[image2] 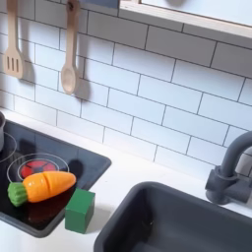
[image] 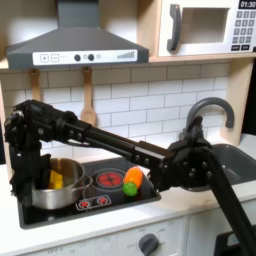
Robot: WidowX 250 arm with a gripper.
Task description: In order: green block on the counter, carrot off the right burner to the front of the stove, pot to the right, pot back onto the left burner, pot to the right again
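Note:
The carrot (image: 132, 180) (image2: 44, 185) lies on the stove (image: 100, 200) (image2: 89, 157), over the red burner ring on the first exterior view's right. In the second exterior view the green block (image2: 81, 210) sits upright on the off-white counter (image2: 123, 192), right at the stove's right edge. The steel pot (image: 55, 190) stands on the burner at the first exterior view's left, with a yellow piece (image: 58, 178) inside. My gripper (image: 24, 178) hangs at the pot's left rim, dark against the arm. I cannot make out how its fingers stand.
The black arm (image: 110, 140) stretches across above the stove from its base on the first exterior view's right. A dark sink (image2: 187, 221) and faucet (image2: 231, 162) lie to the second exterior view's right. Wooden utensils (image2: 67, 59) hang on the tiled wall.

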